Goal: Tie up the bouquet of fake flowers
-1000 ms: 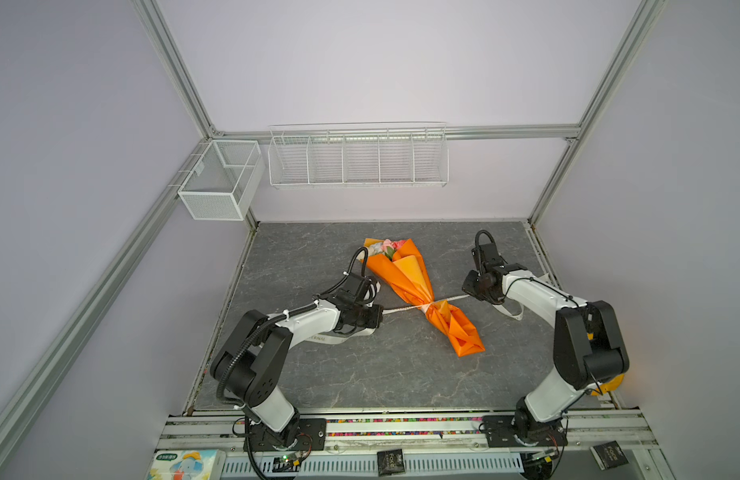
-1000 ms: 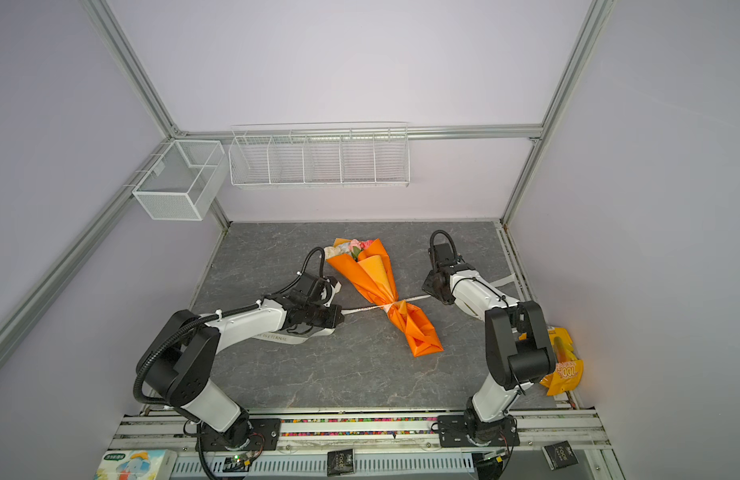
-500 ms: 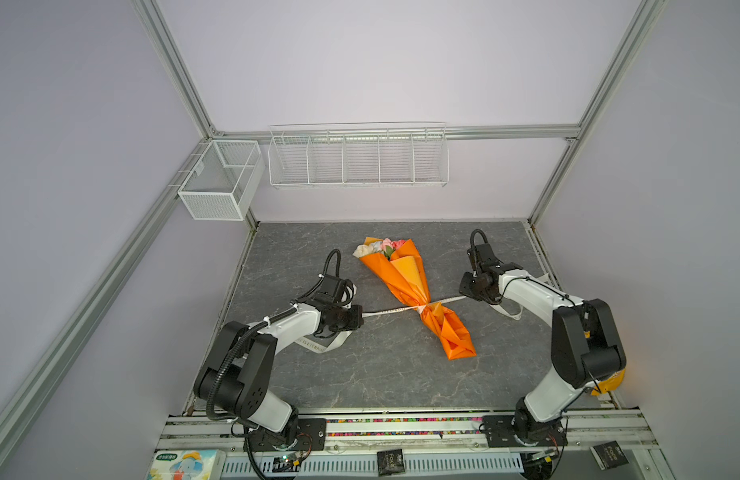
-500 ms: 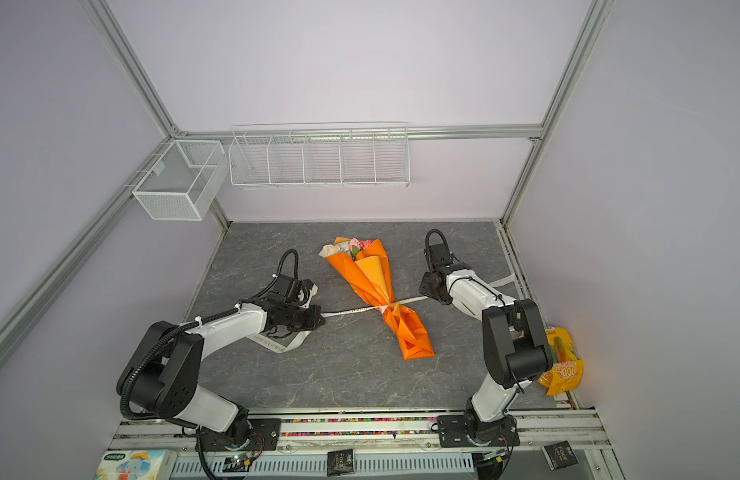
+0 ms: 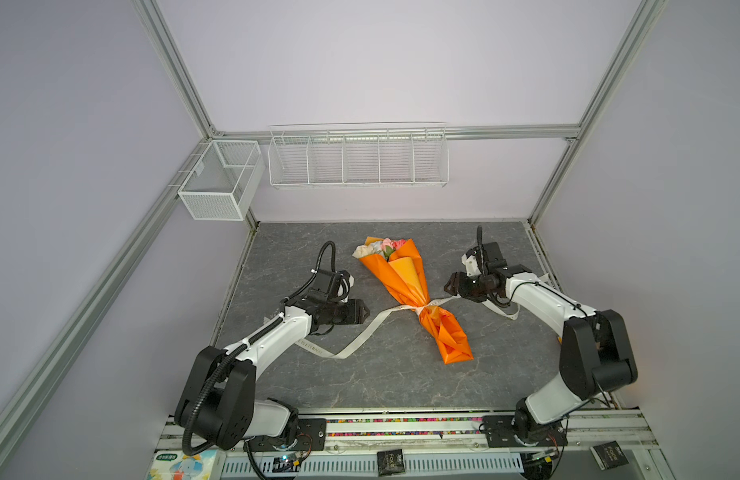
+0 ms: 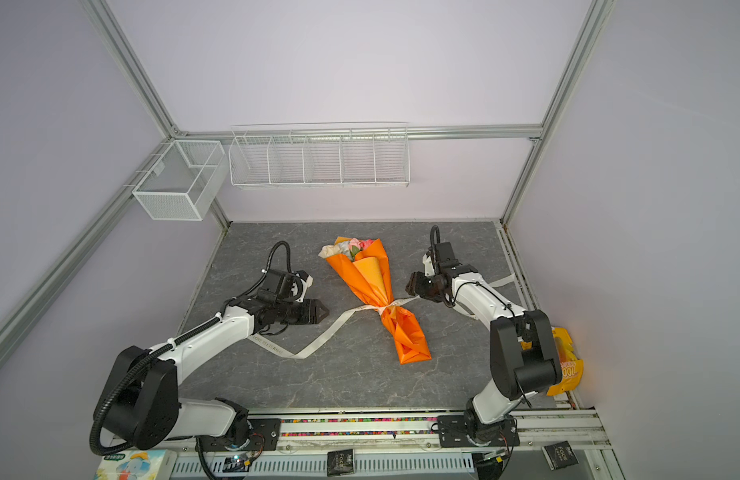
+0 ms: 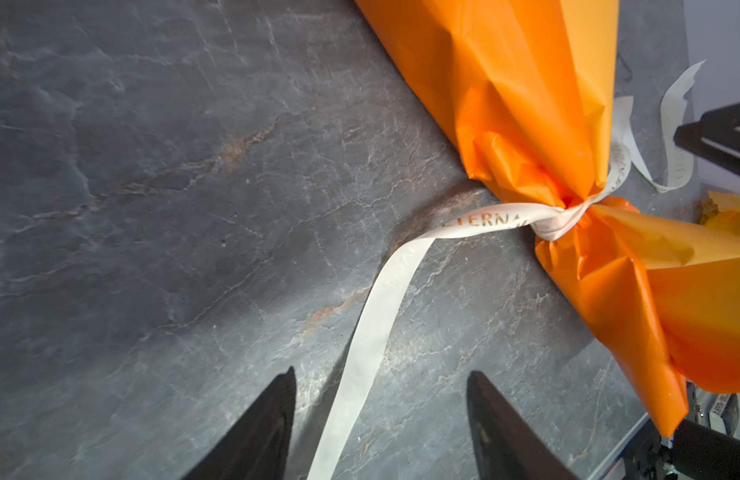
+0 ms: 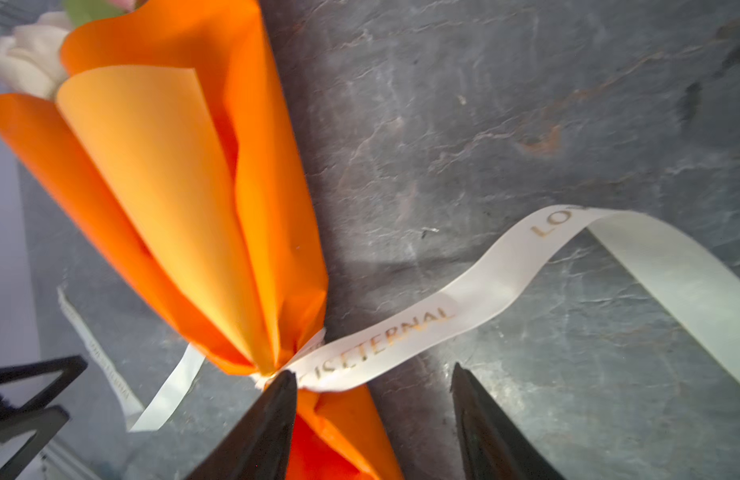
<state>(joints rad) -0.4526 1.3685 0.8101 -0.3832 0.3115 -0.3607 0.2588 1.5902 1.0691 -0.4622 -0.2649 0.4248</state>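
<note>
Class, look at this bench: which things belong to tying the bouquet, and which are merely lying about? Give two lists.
Belongs to the job: bouquet of fake flowers, orange wrapping sheet, cream ribbon, left tool, right tool (both open).

Lying about: wire rack, mesh box, yellow packet.

The wrap point(image 5: 405, 278) is bright orange, paler yellow-orange on its inner fold. The flowers point(image 5: 380, 246) at its wide end are cream, white and pink, with a green leaf. The ribbon point(image 5: 360, 336) round it is cream with gold letters. The table point(image 5: 360, 386) under it is dark grey with pale veins and rusty flecks. The arms point(image 5: 272, 336) beside it are white and black.
</note>
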